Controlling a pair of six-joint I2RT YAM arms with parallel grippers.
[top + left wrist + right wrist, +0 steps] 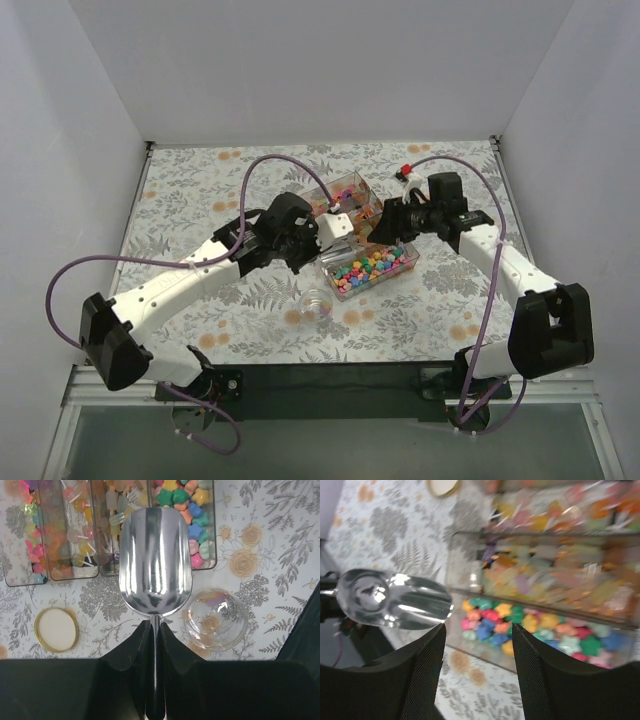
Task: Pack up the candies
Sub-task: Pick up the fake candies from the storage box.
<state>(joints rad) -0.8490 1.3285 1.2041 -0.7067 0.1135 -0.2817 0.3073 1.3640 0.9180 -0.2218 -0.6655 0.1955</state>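
Plain white walls close the table in on three sides: back point(320, 60), left point(50, 150) and right point(590, 130). The light is soft and even. The tabletop wears a cloth point(190, 190) printed with grey ferns and orange blooms. Along its near edge runs a black strip point(330, 378), then a pale metal rail point(330, 399), and below that is grey-green floor point(330, 445).

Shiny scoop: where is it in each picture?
Top external: the scoop is in the middle, at the left end of the candy boxes.
Left wrist: the scoop fills the centre, its bowl pointing up the picture.
Right wrist: the scoop lies sideways at the left.
Shared landmark: the star-shaped candies, right by the scoop in every view.
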